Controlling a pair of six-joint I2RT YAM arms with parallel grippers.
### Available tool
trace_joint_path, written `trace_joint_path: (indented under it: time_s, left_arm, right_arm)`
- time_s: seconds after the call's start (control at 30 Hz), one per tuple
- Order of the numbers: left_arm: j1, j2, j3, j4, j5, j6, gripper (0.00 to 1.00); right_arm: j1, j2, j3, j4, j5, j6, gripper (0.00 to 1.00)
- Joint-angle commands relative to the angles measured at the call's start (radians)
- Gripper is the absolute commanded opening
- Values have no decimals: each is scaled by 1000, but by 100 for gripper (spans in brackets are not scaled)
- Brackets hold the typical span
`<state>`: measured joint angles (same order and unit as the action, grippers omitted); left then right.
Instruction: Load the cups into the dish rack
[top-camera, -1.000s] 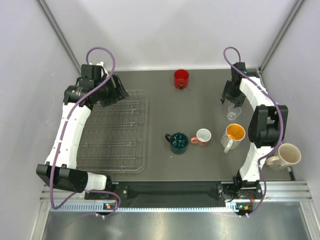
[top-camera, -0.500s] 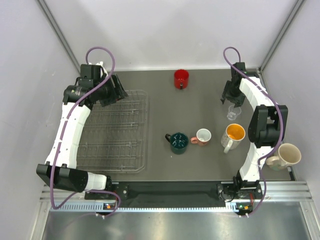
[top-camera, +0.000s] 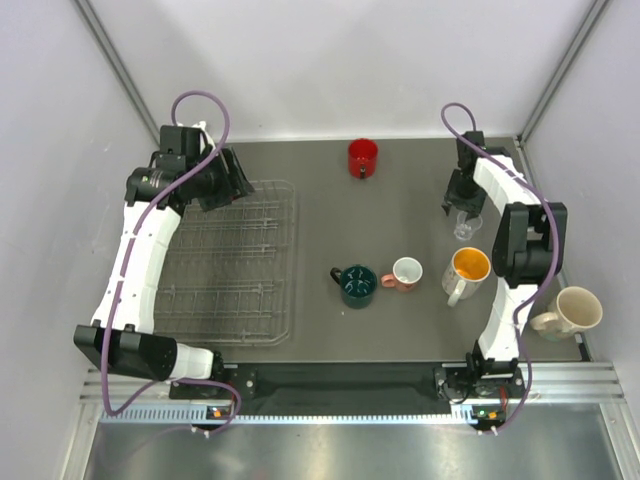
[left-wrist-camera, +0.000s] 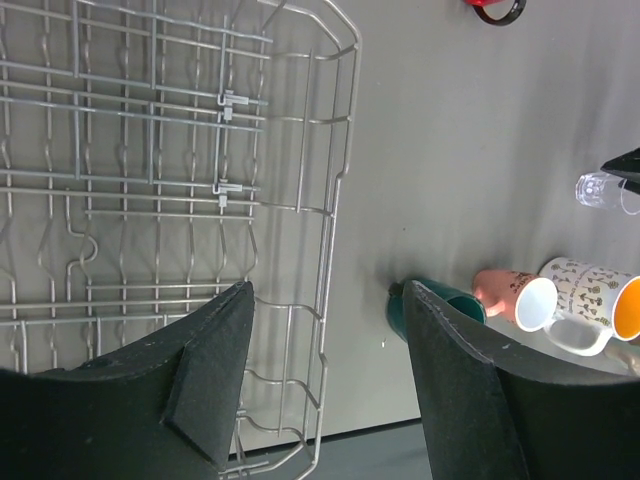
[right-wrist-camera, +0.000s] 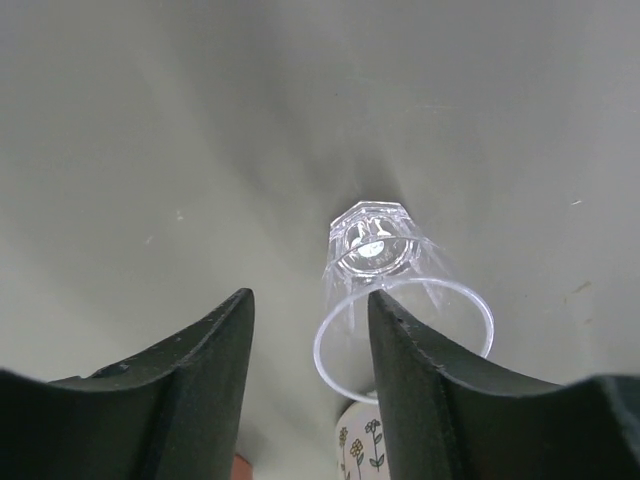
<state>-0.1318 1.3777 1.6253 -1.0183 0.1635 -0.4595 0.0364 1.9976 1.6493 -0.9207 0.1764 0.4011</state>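
We judge the step in hand to be the pick of the clear glass (right-wrist-camera: 400, 290). To do it well, the right gripper (right-wrist-camera: 310, 325) should shift sideways until the glass sits squarely in the gap, come low enough for the pads to meet its faceted wall below the rim, and squeeze gently. The glass is light and slick, so an off-centre pinch could tip it or shoot it out.

That gripper's jaws stand part open, with the glass partly showing between them but not gripped, so it holds nothing. In the right wrist view the glass lies off to the right-hand finger's side, only partly in the gap; we cannot tell whether it touches that finger.

Just nearer stand the white mug with the orange inside (top-camera: 468, 268), the pink mug (top-camera: 405, 273) and the dark green mug (top-camera: 358, 285). The cream-coloured cup (top-camera: 575, 310) sits at the right edge and the red mug (top-camera: 363, 156) at the far edge.

Well apart, the left gripper (left-wrist-camera: 330, 390) hangs with jaws apart and nothing in them over the far end of the dish rack (left-wrist-camera: 335, 200), which holds no cup yet.
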Motion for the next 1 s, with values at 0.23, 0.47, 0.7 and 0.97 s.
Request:
trace_joint_path:
  time_s: [0.23,0.47,0.7,0.97]
  left_arm:
    - [11,17,87,-42,18,36,65]
    - [11,23,85,-39,83,28,64]
    - [11,-22,25,42,243,-17,73]
    - [9,-77,-45,178,478,-88,80]
  right_arm:
    - [10,21,26,45,9,13,23]
    - [11,-32,33,42,-69,30,0]
    - [19,-184,58,127,-519,91,0]
    - [126,-332,-92,534,-1038,451,0]
